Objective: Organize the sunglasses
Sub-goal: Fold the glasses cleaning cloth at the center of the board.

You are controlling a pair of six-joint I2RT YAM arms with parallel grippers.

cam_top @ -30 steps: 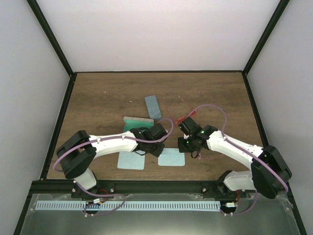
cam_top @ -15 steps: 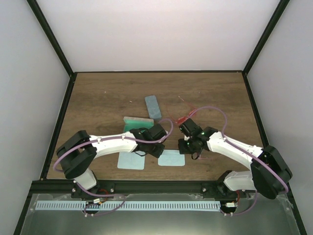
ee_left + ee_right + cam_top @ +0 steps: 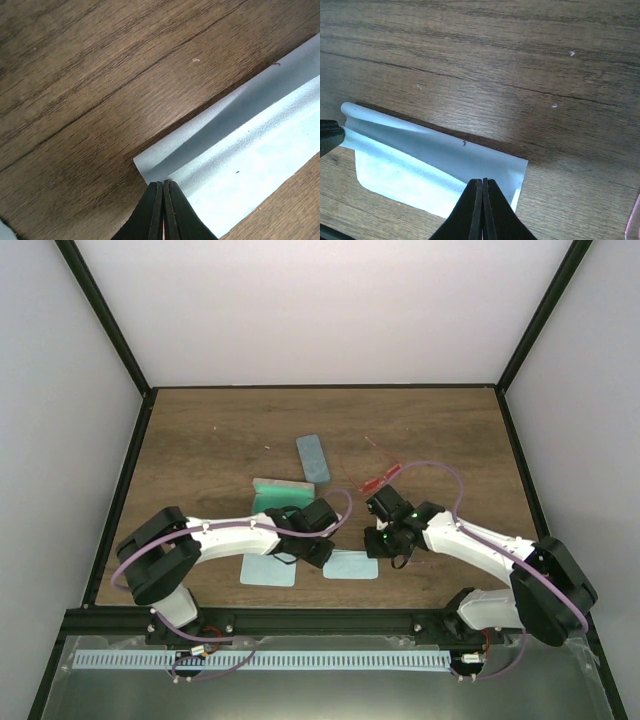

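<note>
As the top view is showing, the left tool (image 3: pixel 322 552) and right tool (image 3: pixel 380 548) are pinching opposite ends of a pale teal cloth (image 3: pixel 351 565) by the worktop's (image 3: pixel 200 440) near edge, with the red-orange sunglasses (image 3: pixel 380 481) lying just beyond the right tool. In the left wrist view, closed fingers (image 3: pixel 154 215) are clamping the cloth's corner. In the right wrist view, closed fingers (image 3: pixel 473 210) are clamping its lifted edge.

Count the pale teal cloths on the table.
2. The right cloth is pinched by the left gripper and right gripper; the left cloth lies flat beside it. More may be hidden.
</note>
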